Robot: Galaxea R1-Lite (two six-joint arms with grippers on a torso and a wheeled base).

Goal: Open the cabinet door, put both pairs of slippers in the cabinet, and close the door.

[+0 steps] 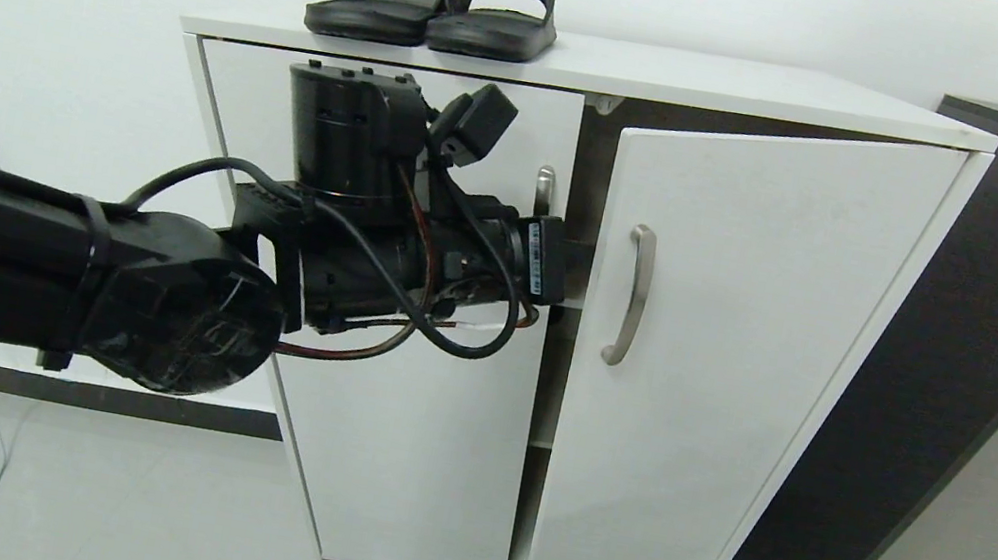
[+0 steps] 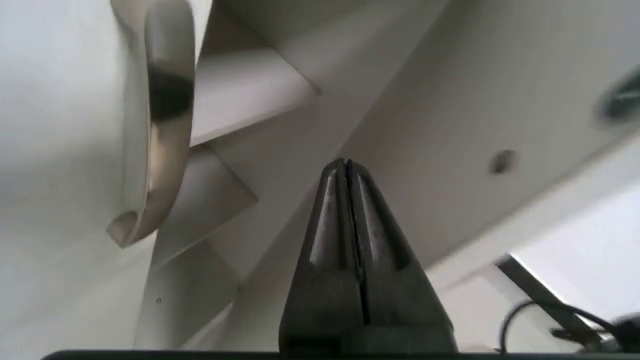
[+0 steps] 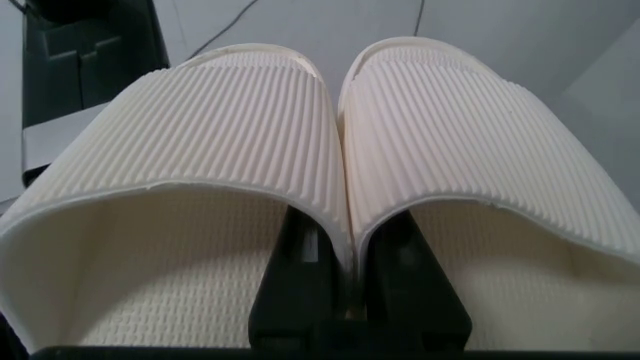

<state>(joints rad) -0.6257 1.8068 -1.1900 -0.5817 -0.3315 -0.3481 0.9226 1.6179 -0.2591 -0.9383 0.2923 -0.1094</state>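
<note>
Fingers [image 2: 325,250] of my left gripper [image 2: 347,180] are pressed flat together with nothing between them. Clenched like this they make one thin blade, which fits the dark gap between the two doors of the cabinet [image 1: 745,83]. The blade points in toward the shelves [image 2: 250,100], just beside the left door handle [image 2: 160,110].

Head view: my left wrist sits near centre, against the inner edge of the left door [image 1: 390,444]. The right door [image 1: 726,379] hangs at its 3 o'clock, its handle [image 1: 630,294] untouched. A gap shows between the doors; the right door stands ajar. My reading: I am hooked behind the right door's edge to swing it wide, not gripping the handle.

My right gripper [image 3: 350,255] waits low at 5 o'clock, well apart from the cabinet. It is clamped on the cream slippers [image 3: 200,130]. One finger runs under each strap, pinching the two inner edges together. That carries the pair as one piece with the toes pointing away from my wrist, and keeps it out of the way of a swinging door.

Black slippers [image 1: 434,1] sit side by side on the cabinet top at 11 o'clock, touching each other.

Judgement: opening step in hand; neither pair is inside yet. Risk: a closed blade can slip off the door edge.
</note>
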